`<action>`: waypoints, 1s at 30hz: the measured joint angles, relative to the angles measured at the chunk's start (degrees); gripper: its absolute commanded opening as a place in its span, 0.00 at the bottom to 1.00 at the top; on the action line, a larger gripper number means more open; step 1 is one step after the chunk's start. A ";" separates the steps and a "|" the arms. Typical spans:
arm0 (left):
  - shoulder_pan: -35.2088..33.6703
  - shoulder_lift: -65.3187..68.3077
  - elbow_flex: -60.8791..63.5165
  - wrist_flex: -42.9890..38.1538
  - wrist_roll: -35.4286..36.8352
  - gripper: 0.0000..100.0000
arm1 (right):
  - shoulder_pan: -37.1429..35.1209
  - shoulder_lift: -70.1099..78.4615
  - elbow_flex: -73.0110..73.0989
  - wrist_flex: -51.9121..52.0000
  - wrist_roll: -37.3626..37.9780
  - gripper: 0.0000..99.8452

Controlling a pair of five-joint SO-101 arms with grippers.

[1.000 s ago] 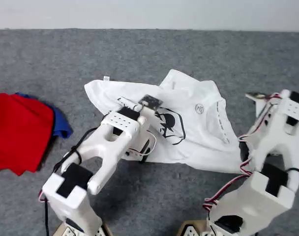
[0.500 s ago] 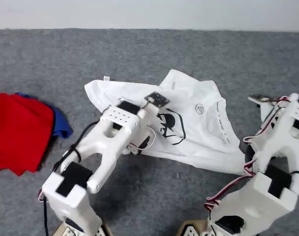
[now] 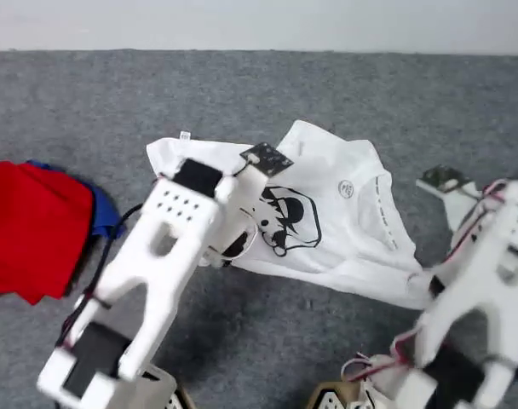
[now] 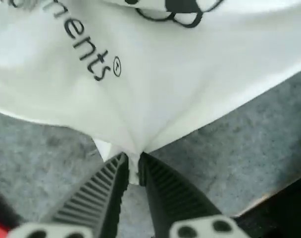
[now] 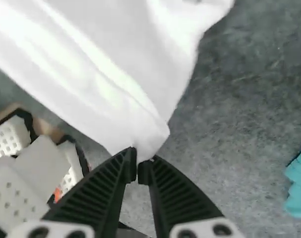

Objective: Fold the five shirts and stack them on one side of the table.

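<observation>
1. Grey felt-like cloth covers the table from edge to edge, with a pale wall running along its far side
2. A white T-shirt of soft cloth, printed with a black cartoon figure and a small round badge, lies spread and rumpled in the middle of the table. Its near hem is drawn up off the surface at two places
3. The left gripper has its ribbed black fingers pressed almost together. A pinch of the white T-shirt's near edge is caught between their tips, and the cloth fans out in folds from that spot
4. In the high view the white left arm stretches from the near table edge over the shirt's left half, hiding part of the print
5. The right gripper is likewise closed to a narrow slit and nips a corner of the white T-shirt, which hangs away from the tips in a loose sheet
6. The white right arm stands at the shirt's near right corner
7. Well apart at the left side of the table lies a folded red shirt on top of a blue shirt, whose edge sticks out beside it
8. A small teal object shows at the edge of the right wrist view; I cannot tell what it is
</observation>
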 measured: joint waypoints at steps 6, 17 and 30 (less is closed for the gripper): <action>0.00 -15.21 10.99 0.35 -0.35 0.01 | 0.00 -20.48 8.62 0.00 1.58 0.01; -0.18 -47.38 21.98 0.35 0.35 0.01 | 0.00 -43.34 11.96 0.00 1.85 0.01; -17.58 -42.37 20.13 -9.05 -0.09 0.01 | -14.15 -42.99 15.65 -14.86 -23.21 0.01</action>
